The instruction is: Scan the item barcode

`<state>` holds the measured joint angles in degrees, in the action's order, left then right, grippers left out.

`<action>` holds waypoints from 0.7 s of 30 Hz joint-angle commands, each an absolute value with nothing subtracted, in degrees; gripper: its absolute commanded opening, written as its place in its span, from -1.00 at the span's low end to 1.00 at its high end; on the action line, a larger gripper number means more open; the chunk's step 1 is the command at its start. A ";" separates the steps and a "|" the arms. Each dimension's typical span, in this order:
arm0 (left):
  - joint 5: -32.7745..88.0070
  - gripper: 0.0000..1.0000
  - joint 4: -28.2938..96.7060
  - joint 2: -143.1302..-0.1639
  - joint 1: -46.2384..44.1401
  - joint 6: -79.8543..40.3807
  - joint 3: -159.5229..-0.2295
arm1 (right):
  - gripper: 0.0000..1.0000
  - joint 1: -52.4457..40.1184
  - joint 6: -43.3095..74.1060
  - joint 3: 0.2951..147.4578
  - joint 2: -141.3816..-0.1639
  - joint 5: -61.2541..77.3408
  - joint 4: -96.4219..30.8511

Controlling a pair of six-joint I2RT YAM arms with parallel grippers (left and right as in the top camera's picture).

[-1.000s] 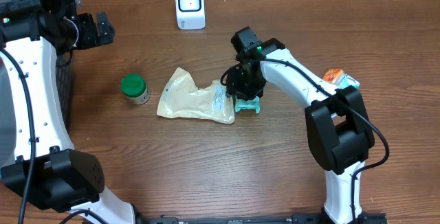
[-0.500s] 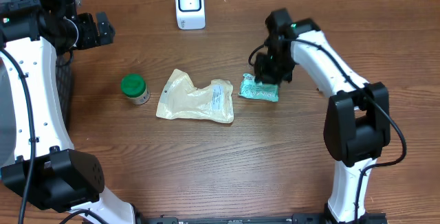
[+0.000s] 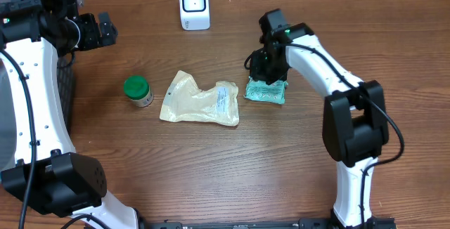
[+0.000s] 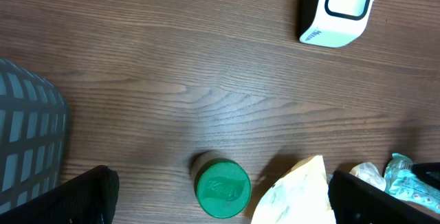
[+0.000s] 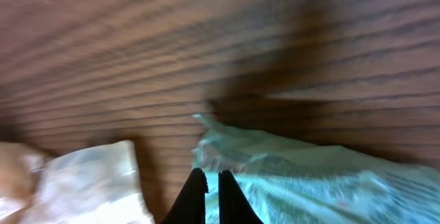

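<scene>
On the near half of the brown wooden worktop (image 3: 281, 159) nothing lies but bare wood between the 2 arm bases.

Midway across, 3 things lie in a row. A small jar with a green lid (image 3: 137, 88) stands upright at the left. A cream padded paper mailer (image 3: 200, 101) lies flat in the middle, with a white label (image 3: 222, 101) near its right end. Just beside that end lies a teal crinkled plastic packet (image 3: 267, 93), flat on the wood. Its long axis runs left to right across the worktop, slightly tilted, and its left end points at the mailer.

Above the far edge of the packet the right gripper (image 3: 266, 66) points down. In the blurred right wrist view its 2 fingers (image 5: 196, 189) stand almost together, with nothing seen between them and the teal packet beyond the tips. Whether they touch it cannot be told.

Farther back, a white barcode scanner with a dark-framed pale window (image 3: 194, 5) stands upright, well apart from the packet. At the far left the left gripper (image 3: 98, 31) hangs with its fingers (image 4: 82, 196) wide and empty, beside a dark mesh basket (image 4: 27, 141).
</scene>
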<state>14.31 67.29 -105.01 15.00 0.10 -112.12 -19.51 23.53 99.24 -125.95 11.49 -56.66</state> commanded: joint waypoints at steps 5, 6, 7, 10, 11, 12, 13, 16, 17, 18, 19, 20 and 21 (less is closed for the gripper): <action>14.59 0.99 67.07 -104.20 14.83 -0.23 -112.71 | -0.91 -19.16 24.18 98.56 -131.22 8.56 -55.96; 14.57 0.99 67.09 -104.20 14.83 -0.23 -112.71 | -0.91 -19.16 24.10 98.56 -131.70 8.56 -55.81; 14.57 0.99 67.07 -104.20 14.87 -0.23 -112.71 | -0.91 -19.16 23.92 98.56 -131.81 8.58 -55.79; 14.57 0.99 67.07 -104.20 14.87 -0.23 -112.71 | -0.87 -19.16 21.93 98.65 -131.81 8.62 -55.86; 14.57 0.99 67.07 -104.20 14.87 -0.23 -112.71 | -0.70 -19.16 20.08 98.74 -131.81 9.15 -56.01; 14.59 1.00 67.07 -104.20 14.87 -0.23 -112.71 | -0.60 -19.14 19.33 98.74 -131.81 9.41 -56.05; 14.57 0.99 67.09 -104.20 14.87 -0.23 -112.71 | -0.40 -19.07 17.43 98.76 -131.79 10.55 -56.21; 14.59 0.99 67.07 -104.20 14.87 -0.23 -112.71 | -0.14 -18.74 14.59 100.60 -131.68 11.60 -58.17; 14.57 0.99 67.09 -104.20 14.87 -0.23 -112.71 | -0.12 -18.55 14.44 102.13 -131.57 11.60 -59.51; 14.57 0.99 67.07 -104.20 14.87 -0.23 -112.71 | -0.12 -18.44 14.44 102.87 -131.48 11.60 -60.03; 14.57 0.99 67.09 -104.20 15.00 -0.23 -112.71 | -0.12 -18.26 14.24 104.27 -131.17 11.62 -61.08; 14.57 0.99 67.07 -104.20 14.98 -0.23 -112.71 | -0.12 -18.15 13.80 105.45 -130.89 11.62 -61.98; 14.57 0.99 67.09 -104.20 14.98 -0.23 -112.71 | -0.12 -18.00 13.34 107.48 -130.32 11.60 -63.57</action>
<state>14.31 67.31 -105.01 15.00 0.12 -112.12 -19.22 16.12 103.11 -129.58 13.13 -61.32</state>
